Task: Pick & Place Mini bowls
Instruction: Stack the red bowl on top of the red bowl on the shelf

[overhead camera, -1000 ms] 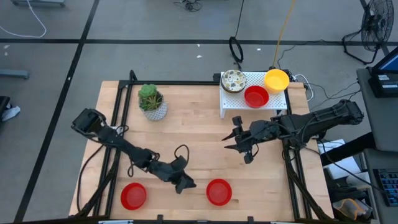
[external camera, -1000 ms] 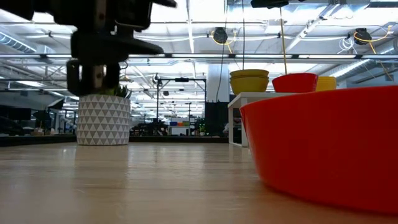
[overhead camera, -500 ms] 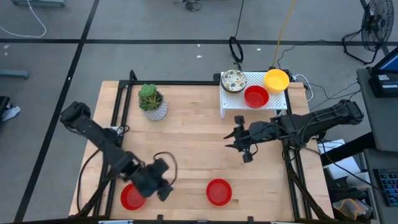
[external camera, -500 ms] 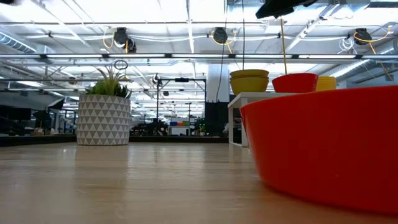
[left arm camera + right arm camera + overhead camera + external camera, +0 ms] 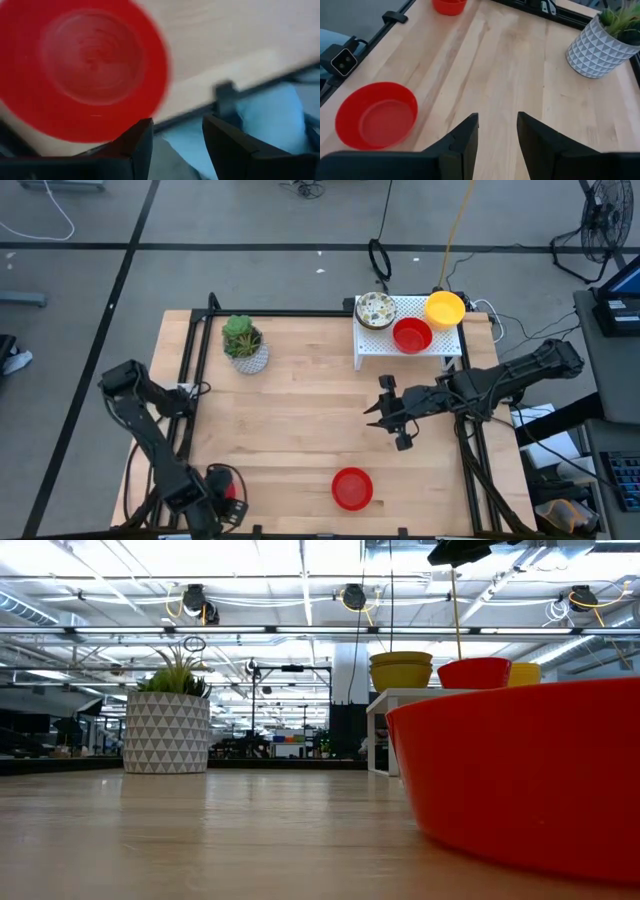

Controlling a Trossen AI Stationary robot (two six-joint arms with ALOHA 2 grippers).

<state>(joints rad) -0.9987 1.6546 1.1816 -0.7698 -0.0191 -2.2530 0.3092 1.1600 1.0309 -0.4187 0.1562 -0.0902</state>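
A red mini bowl (image 5: 85, 70) rests on its base near the table's near-left corner. My left gripper (image 5: 218, 502) hovers above it, pointing steeply down and hiding most of that bowl (image 5: 230, 488) in the high view. It (image 5: 177, 145) is open with nothing between its fingers, which stand over the table's near edge beside the bowl. A second red bowl (image 5: 351, 488) sits at the near middle. My right gripper (image 5: 395, 418) hangs open above the table's right half, empty (image 5: 495, 137). A speckled bowl (image 5: 376, 310), a red bowl (image 5: 412, 335) and a yellow bowl (image 5: 444, 308) sit on the white shelf (image 5: 400, 352).
A white patterned pot with a green plant (image 5: 243, 343) stands at the far left. The white shelf stands at the far right. Black frame rails (image 5: 190, 410) run along the table's left and right sides. Bare wood (image 5: 300, 410) lies between the arms.
My left gripper has swung from the near middle, between the two red bowls, toward the table's near-left corner and now stands over the left red bowl. It has sunk a little, tipped to point steeply down and rolled about. The bowls have stayed put.
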